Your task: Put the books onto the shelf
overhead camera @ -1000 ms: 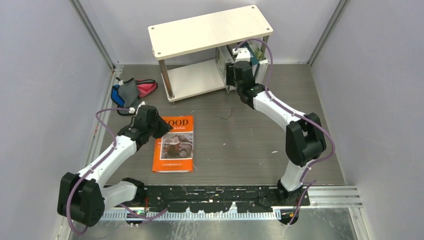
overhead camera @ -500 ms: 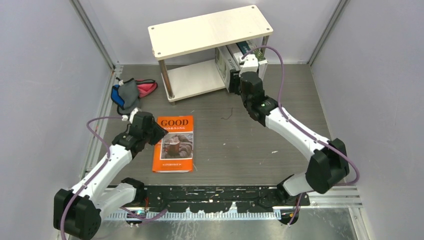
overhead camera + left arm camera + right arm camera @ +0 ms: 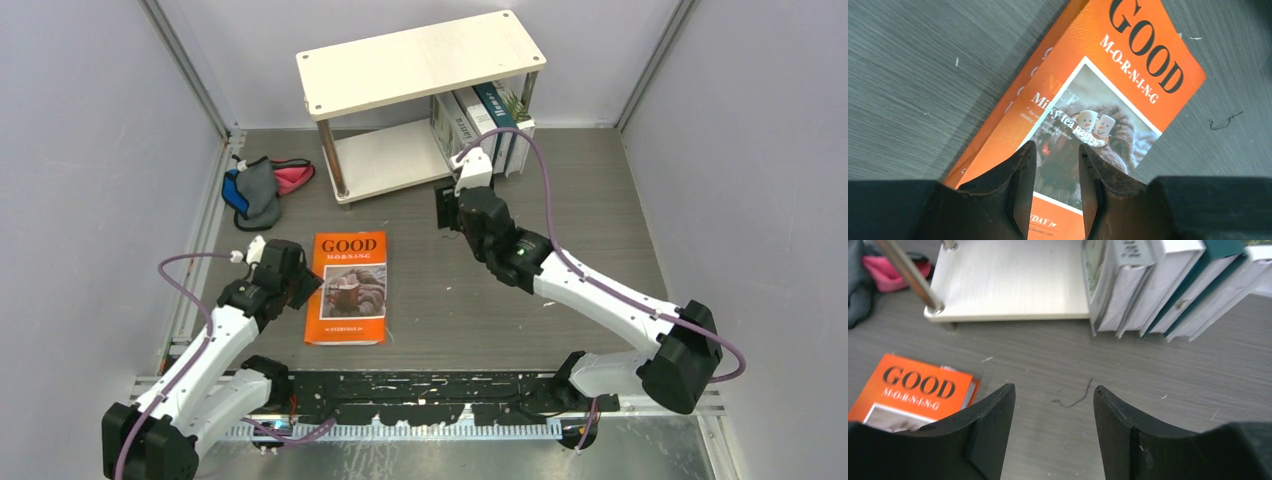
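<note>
The orange "GOOD MORNING" book (image 3: 348, 288) (image 3: 1128, 85) (image 3: 908, 390) lies flat on the table, cover up. My left gripper (image 3: 306, 283) (image 3: 1055, 147) hovers over its left half, open, with only the cover showing between the fingers. The shelf (image 3: 420, 60) stands at the back. Several books (image 3: 480, 122) (image 3: 1158, 285) stand upright, slightly leaning, at the right end of its lower board (image 3: 1013, 280). My right gripper (image 3: 446, 208) (image 3: 1054, 390) is open and empty above bare table, in front of the shelf and apart from those books.
A blue, grey and pink cloth bundle (image 3: 262, 185) (image 3: 868, 275) lies left of the shelf by the wall. A dark thread (image 3: 455, 232) (image 3: 1075, 397) lies on the table. The left part of the lower board holds nothing. A silver post (image 3: 910, 275) stands at the shelf's front left corner.
My right arm has drawn back from the shelf toward the table's middle, leaving the books standing. My left gripper has slid back left along the orange book and its jaws have widened.
</note>
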You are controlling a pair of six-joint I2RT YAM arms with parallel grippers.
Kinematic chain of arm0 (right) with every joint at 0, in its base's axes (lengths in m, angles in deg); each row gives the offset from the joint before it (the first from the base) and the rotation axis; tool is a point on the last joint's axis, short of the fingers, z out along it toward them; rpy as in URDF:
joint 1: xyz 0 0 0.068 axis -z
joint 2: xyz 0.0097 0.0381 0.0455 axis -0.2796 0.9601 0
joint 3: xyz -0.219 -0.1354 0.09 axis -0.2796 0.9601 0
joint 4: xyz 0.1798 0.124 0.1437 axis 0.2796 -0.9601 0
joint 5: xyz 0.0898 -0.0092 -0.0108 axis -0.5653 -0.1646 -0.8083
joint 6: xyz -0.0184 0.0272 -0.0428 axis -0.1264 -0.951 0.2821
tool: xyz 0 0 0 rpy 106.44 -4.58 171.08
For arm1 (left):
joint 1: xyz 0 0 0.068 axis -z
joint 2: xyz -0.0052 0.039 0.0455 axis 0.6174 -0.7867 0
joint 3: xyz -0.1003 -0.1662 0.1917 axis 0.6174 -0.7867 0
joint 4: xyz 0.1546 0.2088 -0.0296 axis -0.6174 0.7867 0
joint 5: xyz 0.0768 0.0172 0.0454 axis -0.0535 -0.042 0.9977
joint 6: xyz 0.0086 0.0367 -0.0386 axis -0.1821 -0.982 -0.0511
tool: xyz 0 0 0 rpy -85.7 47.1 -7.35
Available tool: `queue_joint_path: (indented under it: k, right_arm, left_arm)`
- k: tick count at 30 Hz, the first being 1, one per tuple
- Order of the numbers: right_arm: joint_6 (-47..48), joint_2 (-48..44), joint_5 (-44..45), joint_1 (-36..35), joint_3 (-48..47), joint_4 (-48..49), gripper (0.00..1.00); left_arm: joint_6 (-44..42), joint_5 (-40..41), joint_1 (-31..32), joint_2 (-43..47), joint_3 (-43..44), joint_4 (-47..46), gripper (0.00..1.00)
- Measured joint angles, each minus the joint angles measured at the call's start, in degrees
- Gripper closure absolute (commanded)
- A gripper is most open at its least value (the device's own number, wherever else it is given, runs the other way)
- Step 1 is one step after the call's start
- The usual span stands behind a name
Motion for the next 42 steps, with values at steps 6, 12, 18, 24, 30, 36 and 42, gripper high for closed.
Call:
queue_joint_path:
  k: [6,12,18,24,30,36,42]
  right_arm:
    - [-4.3,-0.2,-0.3,-3.9,2.1,-2.7,0.36]
    - [-9.9,-0.1,-3.7,-6.6,4.7,-4.4,0.36]
    - [-16.7,1.4,-9.5,-8.8,8.4,-3.1,0.36]
    - [-24.2,5.6,-17.2,-8.9,12.2,1.3,0.36]
    - [-30.3,9.8,-23.5,-8.9,13.3,6.3,0.36]
    - [-35.4,14.2,-28.1,-8.9,13.4,11.6,0.36]
    - [-38.8,18.2,-30.3,-9.0,13.5,15.4,0.38]
  left_arm:
    - [-0.1,2.1,0.0,-0.6,-0.4,1.5,0.6]
    - [-0.7,3.3,0.0,-3.3,-0.9,1.6,0.59]
    - [-1.5,3.7,0.0,-4.8,-1.7,1.4,0.59]
    - [-1.7,3.9,-0.1,-5.7,-1.7,0.7,0.59]
    - [-1.8,3.8,-0.5,-5.6,-2.4,-0.4,0.59]
    - [-1.7,3.8,-0.8,-4.8,-3.8,-0.8,0.6]
    - [-1.7,3.7,-0.8,-3.7,-4.6,-1.0,0.61]
